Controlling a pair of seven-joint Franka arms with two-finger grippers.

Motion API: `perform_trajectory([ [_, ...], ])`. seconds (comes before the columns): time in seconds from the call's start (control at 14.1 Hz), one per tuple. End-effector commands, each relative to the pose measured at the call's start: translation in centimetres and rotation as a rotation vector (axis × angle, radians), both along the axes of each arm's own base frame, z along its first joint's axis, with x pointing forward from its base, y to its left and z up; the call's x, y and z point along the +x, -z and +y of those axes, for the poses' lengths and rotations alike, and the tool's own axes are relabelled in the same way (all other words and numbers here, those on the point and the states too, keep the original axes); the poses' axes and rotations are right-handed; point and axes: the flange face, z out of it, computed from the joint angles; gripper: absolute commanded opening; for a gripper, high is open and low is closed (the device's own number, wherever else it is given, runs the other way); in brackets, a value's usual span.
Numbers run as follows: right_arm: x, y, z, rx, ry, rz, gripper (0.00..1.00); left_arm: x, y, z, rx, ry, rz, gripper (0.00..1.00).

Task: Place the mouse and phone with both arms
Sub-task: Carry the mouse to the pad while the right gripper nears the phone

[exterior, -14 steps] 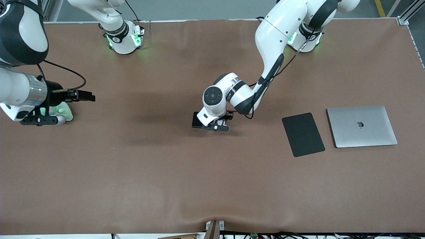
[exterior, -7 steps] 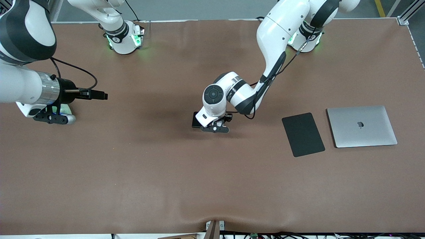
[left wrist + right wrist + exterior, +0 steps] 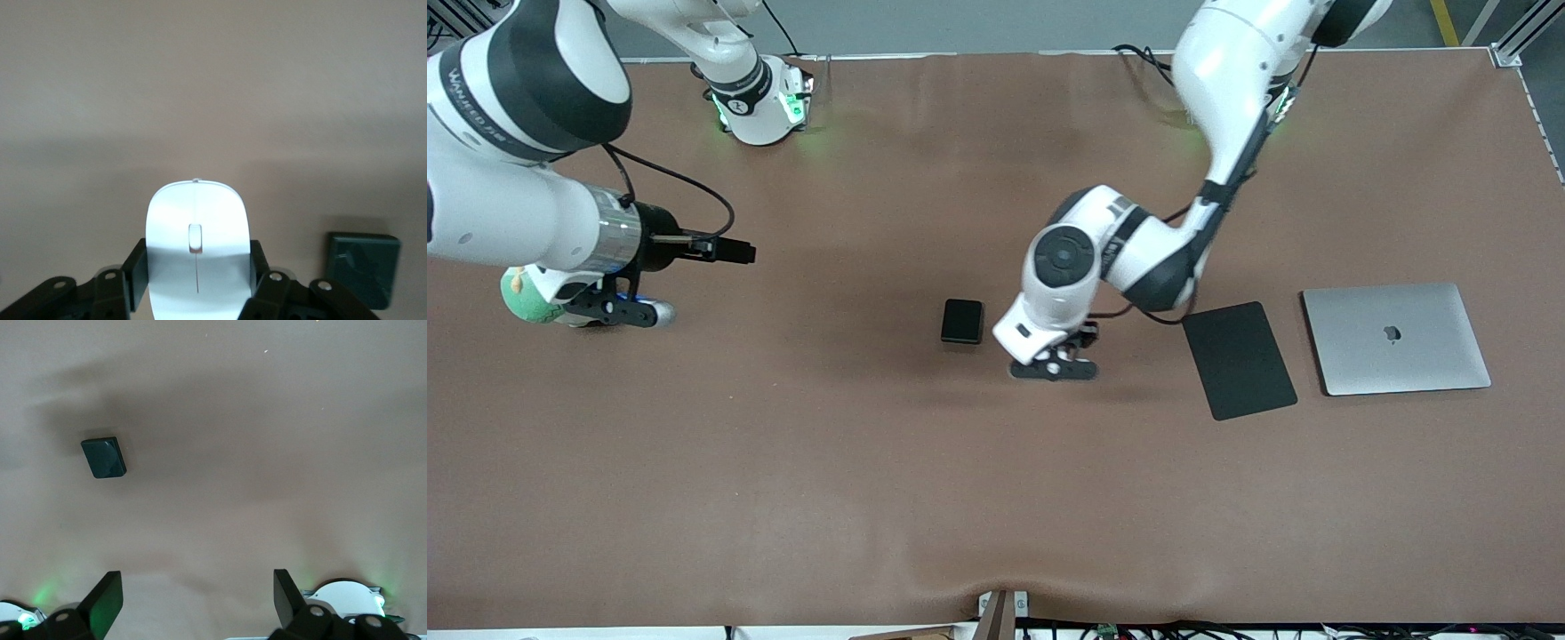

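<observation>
My left gripper is shut on the white mouse, one finger on each side, and holds it over the brown table between the phone and the black mat. In the front view the wrist hides the mouse. The phone, a small black slab, lies flat on the table by itself; it also shows in the left wrist view and in the right wrist view. My right gripper is open and empty over the right arm's end of the table, well away from the phone.
A thin black mat and a closed silver laptop lie side by side toward the left arm's end. A green plush toy sits beside my right gripper. The table is covered in brown cloth.
My left gripper has moved away from the phone toward the mat with the mouse, leaving the phone uncovered. My right arm has moved toward the table's middle, uncovering the green toy.
</observation>
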Motion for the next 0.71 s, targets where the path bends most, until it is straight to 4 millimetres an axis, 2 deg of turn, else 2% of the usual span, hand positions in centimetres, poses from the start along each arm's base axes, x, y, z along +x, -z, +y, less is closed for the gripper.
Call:
perform_trajectory([
  [0.0,0.4,0.9,1.8,0.012,0.031,0.007,1.0,1.9,-4.6,5.5,0.01,-0.008,0.018,0.0],
  [0.07,0.6,1.5,2.9,0.014,0.036,0.004,1.0,2.8,-5.7,7.7,0.014,-0.042,0.021,0.0],
  [0.21,0.7,2.4,5.0,0.009,0.053,-0.007,1.0,5.0,-6.7,12.8,0.02,-0.099,0.026,0.0],
  [0.35,1.0,3.3,6.2,0.009,0.068,-0.013,1.0,6.0,-7.1,16.5,0.036,-0.129,0.061,0.0],
  [0.49,1.2,4.4,7.4,0.015,0.058,-0.013,1.0,5.9,-6.8,18.8,0.061,-0.174,0.107,0.0],
  [0.64,1.1,5.8,8.9,0.015,0.047,-0.014,1.0,7.1,-5.4,23.8,0.06,-0.239,0.123,0.0],
])
